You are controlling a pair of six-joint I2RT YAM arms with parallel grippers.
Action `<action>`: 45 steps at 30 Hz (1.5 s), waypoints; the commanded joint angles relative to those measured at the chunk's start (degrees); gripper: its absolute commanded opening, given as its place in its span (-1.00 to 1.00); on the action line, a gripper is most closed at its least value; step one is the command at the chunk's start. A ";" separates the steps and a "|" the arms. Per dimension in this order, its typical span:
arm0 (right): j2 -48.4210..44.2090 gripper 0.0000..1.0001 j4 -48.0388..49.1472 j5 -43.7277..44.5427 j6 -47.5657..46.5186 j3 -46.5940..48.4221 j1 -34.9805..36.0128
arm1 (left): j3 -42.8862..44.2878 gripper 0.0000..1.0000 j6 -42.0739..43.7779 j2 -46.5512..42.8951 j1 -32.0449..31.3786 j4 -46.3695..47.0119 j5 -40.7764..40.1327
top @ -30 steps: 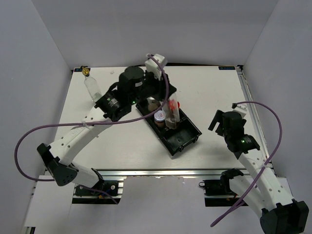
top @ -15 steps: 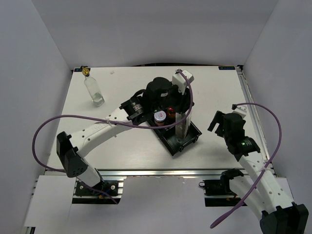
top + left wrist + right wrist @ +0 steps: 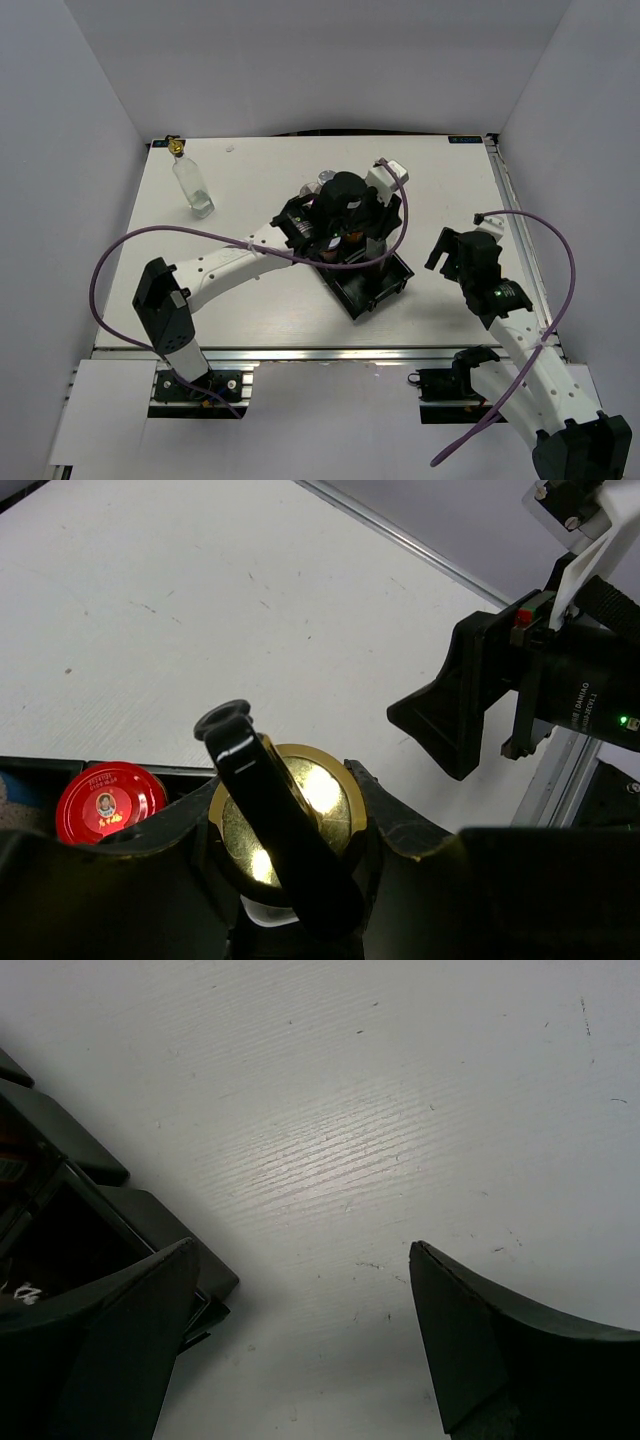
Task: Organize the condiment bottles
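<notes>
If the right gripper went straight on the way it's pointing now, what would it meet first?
Probably the bare table top: the right gripper is open and aimed down at it, with nothing between the fingers. The black tray's corner sits just beside that line. Depth is unclear.

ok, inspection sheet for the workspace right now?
surface: white table, faintly scuffed.
job's things: one gold-spouted clear glass bottle stands far left; second gold-spouted bottle is held at the long black plastic tray; red-capped jar sits in the tray.
clutter: nothing seen.
grippers: left gripper shut on the second bottle's gold cap; right gripper open, empty, beside the tray.
cables: purple cables loop off both arms.
surroundings: plain grey walls.
</notes>
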 commanded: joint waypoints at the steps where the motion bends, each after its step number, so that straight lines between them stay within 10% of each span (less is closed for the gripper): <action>1: -0.46 0.79 2.06 -0.32 -0.77 -0.09 -0.25 | 0.45 -1.00 1.43 -1.68 -0.33 8.45 0.63; 20: 0.50 0.79 2.15 -2.69 -1.65 -0.10 -0.25 | -0.96 -1.00 4.15 4.65 -0.33 11.27 4.41; 23: 0.68 0.79 2.32 -3.30 -1.83 -0.01 -0.25 | -0.52 -0.76 4.77 5.52 -0.24 9.53 4.59; 31: 0.68 0.79 1.89 -3.92 -1.92 0.26 -0.25 | -0.26 0.97 3.72 5.44 -0.33 6.18 3.45; 45: -2.57 0.79 4.00 -10.07 -3.23 -1.33 -0.25 | 0.80 0.96 -0.76 1.13 -0.33 0.02 4.15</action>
